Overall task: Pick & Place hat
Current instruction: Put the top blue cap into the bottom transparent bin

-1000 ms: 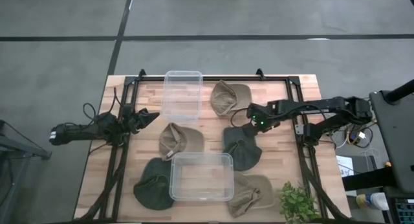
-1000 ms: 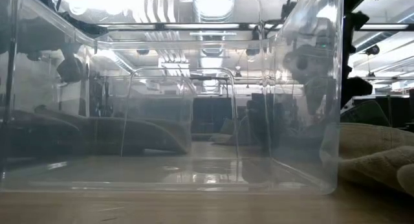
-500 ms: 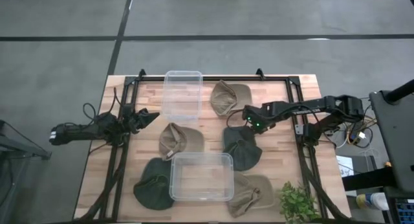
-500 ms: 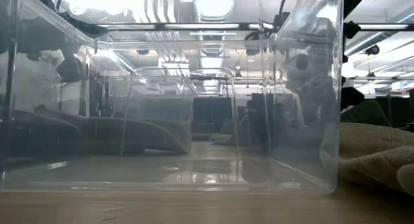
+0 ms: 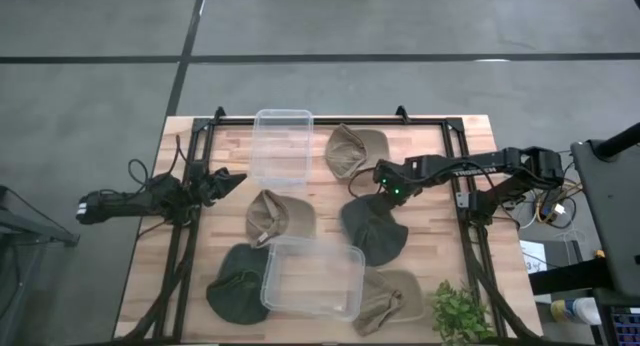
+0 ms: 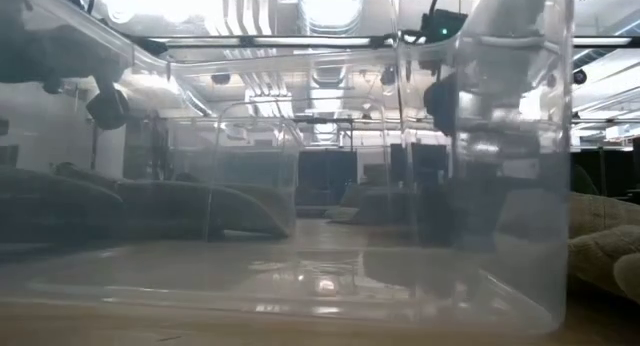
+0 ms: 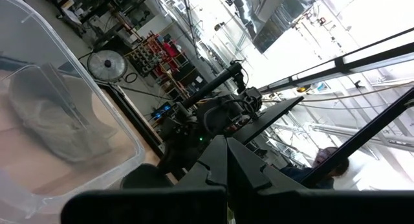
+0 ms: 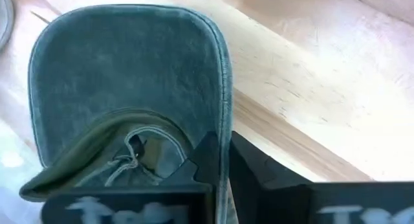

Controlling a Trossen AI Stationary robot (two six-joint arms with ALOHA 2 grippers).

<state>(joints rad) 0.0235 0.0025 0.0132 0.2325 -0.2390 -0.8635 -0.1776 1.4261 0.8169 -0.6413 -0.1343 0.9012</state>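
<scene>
A dark green hat (image 5: 372, 234) lies right of the table's middle, and my right gripper (image 5: 379, 189) is shut on its far end. The right wrist view shows the hat's brim (image 8: 129, 68) spread in front of the shut fingers. My left gripper (image 5: 236, 178) waits shut and holding nothing at the table's left side, and its closed fingertips (image 7: 226, 153) point across the table. Two tan hats (image 5: 355, 151) (image 5: 278, 216) lie on the wood farther off. Another green hat (image 5: 235, 284) and a tan one (image 5: 392, 298) lie near the front edge. My right gripper pinches the side edge of the green hat's brim (image 8: 224, 123) between its two fingers. The fingers come from the table's right and far side, slanting down, along the brim's edge. The crown (image 5: 375, 248) reaches toward the near edge; whether it rests on the table I cannot tell.
A clear plastic bin (image 5: 310, 278) stands askew at the front middle, touching the green hat's near side and filling the low view (image 6: 300, 236). A second clear bin (image 5: 282, 144) stands at the far edge. A small plant (image 5: 462, 314) is at the front right corner.
My right gripper has gone a little toward the table's left and shut on the green hat's brim edge. The hat has shifted toward the left and near side. The front clear bin has turned askew and slid slightly toward the near edge.
</scene>
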